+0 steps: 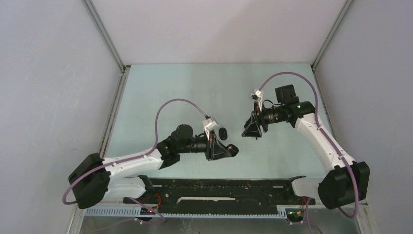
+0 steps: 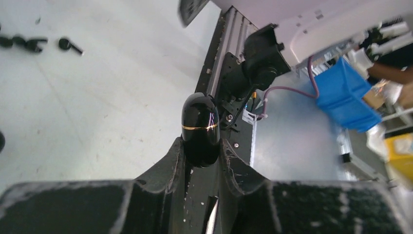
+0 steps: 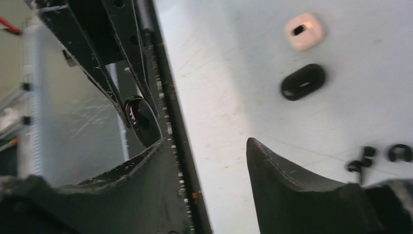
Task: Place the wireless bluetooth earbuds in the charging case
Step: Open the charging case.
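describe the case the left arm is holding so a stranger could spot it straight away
On the pale table, follow the left arm to its claw. Clamped there is a glossy black pebble-shaped case. The other black case lies loose on the table nearby; this one is gripped, with a thin gold line round its middle.

Glossy black charging case, matt table

Both arms are white with black joints, purple cables and scuffed black fingers.
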{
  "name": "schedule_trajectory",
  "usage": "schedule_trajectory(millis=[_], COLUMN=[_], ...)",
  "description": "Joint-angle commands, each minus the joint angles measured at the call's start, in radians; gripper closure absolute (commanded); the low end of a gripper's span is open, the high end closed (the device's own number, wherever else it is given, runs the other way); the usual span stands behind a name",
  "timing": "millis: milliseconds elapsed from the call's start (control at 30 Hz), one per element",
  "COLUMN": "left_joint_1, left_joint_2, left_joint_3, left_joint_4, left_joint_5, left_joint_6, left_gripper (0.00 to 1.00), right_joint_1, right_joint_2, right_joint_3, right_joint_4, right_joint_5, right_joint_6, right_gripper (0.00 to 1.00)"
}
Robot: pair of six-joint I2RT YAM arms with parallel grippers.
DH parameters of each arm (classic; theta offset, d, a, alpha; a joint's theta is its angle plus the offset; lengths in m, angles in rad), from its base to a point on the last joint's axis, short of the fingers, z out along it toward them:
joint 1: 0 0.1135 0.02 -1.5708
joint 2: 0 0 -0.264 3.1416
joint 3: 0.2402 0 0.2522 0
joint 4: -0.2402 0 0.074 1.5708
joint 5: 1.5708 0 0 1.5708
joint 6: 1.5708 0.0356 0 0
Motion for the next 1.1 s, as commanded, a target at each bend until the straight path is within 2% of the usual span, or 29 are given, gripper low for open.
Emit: schedule_trajectory(millis=[0, 167, 500, 633, 733, 767, 833, 900, 967, 1067], left_joint_1=[-0.059, -0.069, -0.069, -0.069, -0.069, -0.070, -0.069, -0.071, -0.081, -0.118], left_joint_2=[-0.044, -0.035, 0.032, 0.049, 0.053, 0.057, 0.065, 0.065, 0.054, 0.017], left_joint_3=[-0.055, -0.100, -0.098, -0.100, -0.100, -0.100, -0.098, -0.098, -0.094, -0.081], left_joint_4=[0.217, 0.371, 0.519, 0.539, 0.540, 0.540, 0.533, 0.504, 0.445, 0.311], left_joint_5=[-0.083, -0.070, -0.017, -0.014, -0.019, -0.022, -0.025, -0.019, -0.019, -0.059], left_joint_6=[0.198, 0.181, 0.103, 0.093, 0.093, 0.093, 0.094, 0.123, 0.183, 0.315], left_gripper=[1.00, 1.00, 1.00, 1.00, 0.99, 0.96, 0.83, 0.71, 0.66, 0.64], right_joint_1=[0.011, 0.046, 0.164, 0.178, 0.186, 0.190, 0.201, 0.224, 0.268, 0.340], right_joint_2=[0.049, 0.028, 0.000, -0.010, -0.019, -0.022, -0.030, -0.044, -0.057, -0.060], right_joint_3=[0.030, 0.031, -0.009, -0.009, -0.009, -0.009, -0.009, -0.008, 0.001, 0.024], right_joint_4=[-0.210, -0.277, -0.200, -0.188, -0.187, -0.188, -0.188, -0.190, -0.213, -0.262], right_joint_5=[-0.222, -0.236, -0.151, -0.148, -0.139, -0.133, -0.111, -0.058, 0.021, 0.137], right_joint_6=[-0.146, -0.216, -0.173, -0.164, -0.166, -0.170, -0.173, -0.185, -0.218, -0.258], right_gripper=[0.41, 0.42, 0.46, 0.55, 0.70, 0.76, 0.86, 0.90, 0.92, 0.94])
